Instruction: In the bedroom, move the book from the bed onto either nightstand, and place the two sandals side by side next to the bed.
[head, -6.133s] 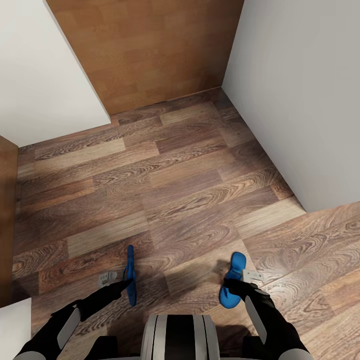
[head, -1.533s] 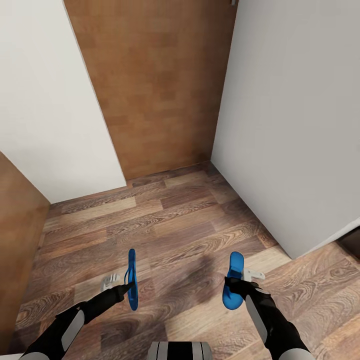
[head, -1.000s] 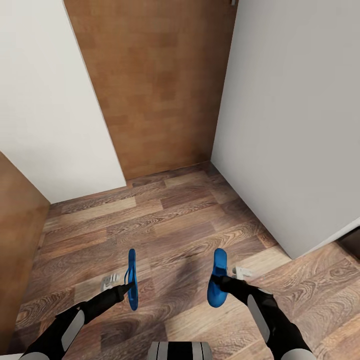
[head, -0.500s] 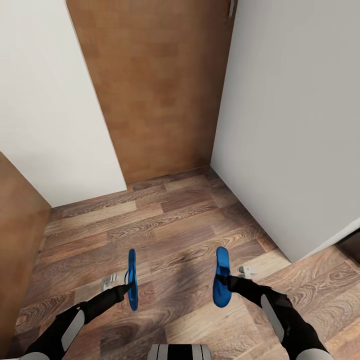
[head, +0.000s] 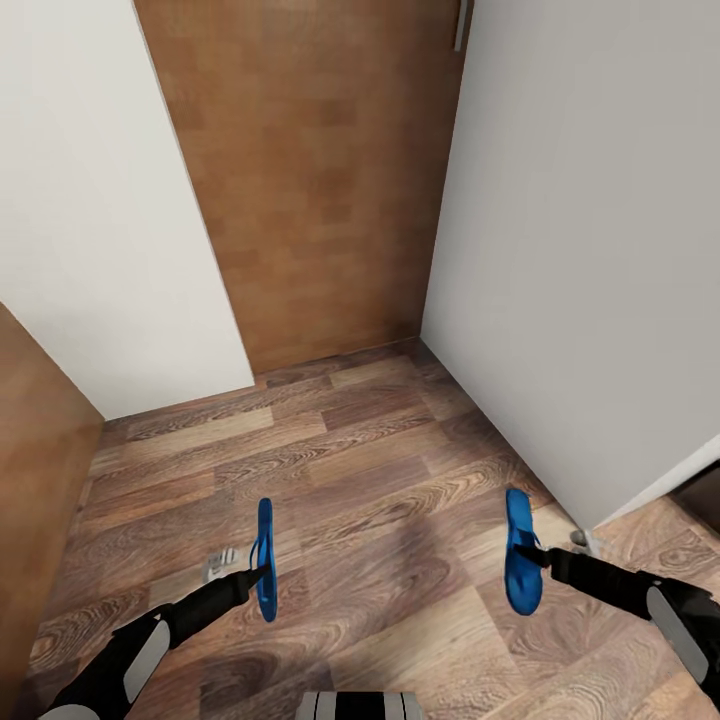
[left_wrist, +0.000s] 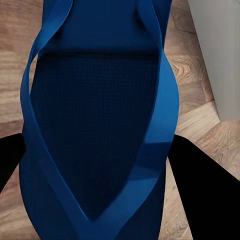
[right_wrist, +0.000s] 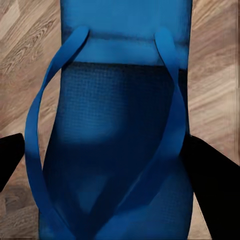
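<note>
I carry one bright blue sandal in each hand above the wood-plank floor. My left gripper is shut on the left sandal, which hangs on edge. My right gripper is shut on the right sandal, out near the white wall's corner. Close up, the left wrist view has the left sandal with its thin straps between two black fingers. The right sandal sits the same way between black fingers in the right wrist view. The book, bed and nightstands are out of view.
A brown door stands straight ahead between two white walls. A brown wooden panel closes the left side. The plank floor runs between them in a narrow passage.
My right arm has swung outward to the right with its sandal, from mid-floor to near the white wall's corner. The left arm and its sandal have stayed put. The view has tilted up slightly.
</note>
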